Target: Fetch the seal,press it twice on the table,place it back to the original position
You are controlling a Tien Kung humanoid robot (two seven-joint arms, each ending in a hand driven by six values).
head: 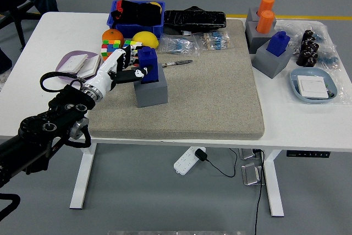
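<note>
A blue seal [147, 63] stands upright in its grey block holder [151, 93] on the left part of the grey mat [209, 103]. My left hand [131, 67] reaches in from the left, its thumb and fingers still closed against the seal's left side. The seal sits high in the holder's socket. The right arm is out of view.
A pen [177, 63] lies just right of the holder. Behind are a Rubik's cube [114, 45], a lemon [146, 39] and a blue bin [136, 17]. A purple plate [74, 61] lies to the left. More seals in grey holders [271, 61] stand at the right.
</note>
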